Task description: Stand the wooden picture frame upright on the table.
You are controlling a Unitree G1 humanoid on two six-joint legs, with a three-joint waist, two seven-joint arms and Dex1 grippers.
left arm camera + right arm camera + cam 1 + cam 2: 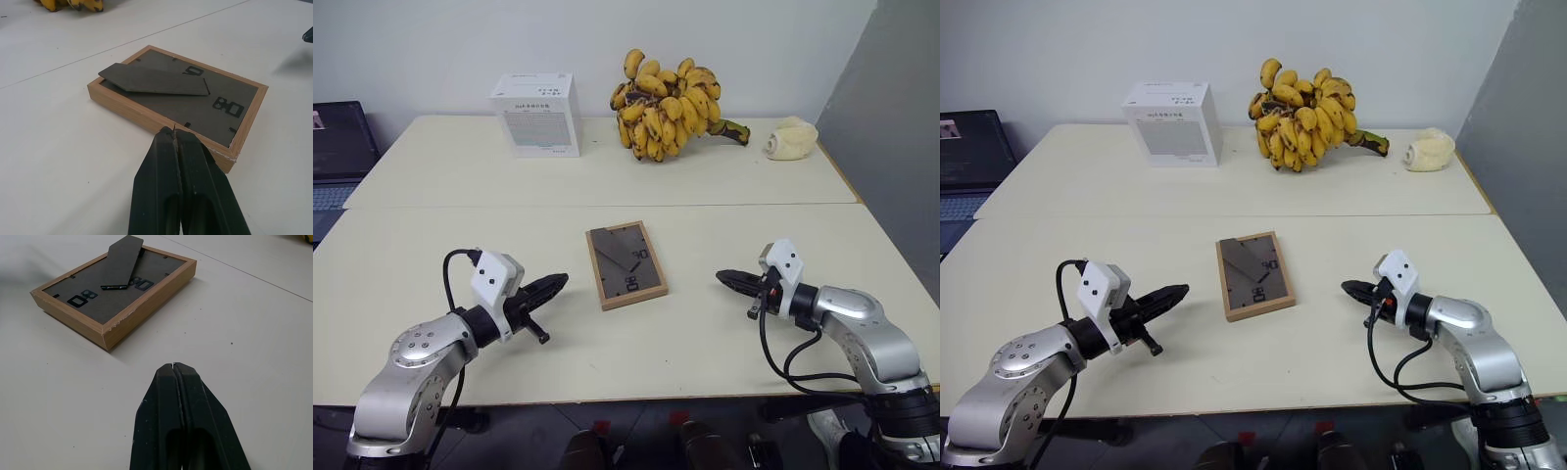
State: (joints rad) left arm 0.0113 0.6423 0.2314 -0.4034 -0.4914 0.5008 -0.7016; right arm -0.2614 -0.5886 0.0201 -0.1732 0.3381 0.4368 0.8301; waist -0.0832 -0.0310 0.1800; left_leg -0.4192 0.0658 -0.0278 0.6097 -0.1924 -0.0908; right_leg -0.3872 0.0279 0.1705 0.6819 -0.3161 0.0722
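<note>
So the table point(431, 255) has the picture frame point(626, 263) lying flat, back side up, just on the near side of the table's seam. Left gripper point(558, 282) and right gripper point(725, 277) sit either side of the frame, both pinched closed on nothing, not touching it.

Setting: an indoor office or lab room used as a robot test area. Evidence: two plain cream tables point(431, 294) are butted together, with a seam across between them, and stand against a bare white wall point(431, 49). A grey partition point(891, 117) closes off the far right side. A dark laptop point(337, 147) sits open at the far left edge. The items at the far side are loose props, not furnishings: a white box point(537, 114), a banana bunch point(668, 106) and a pale lumpy object point(790, 138) of unclear kind.
</note>
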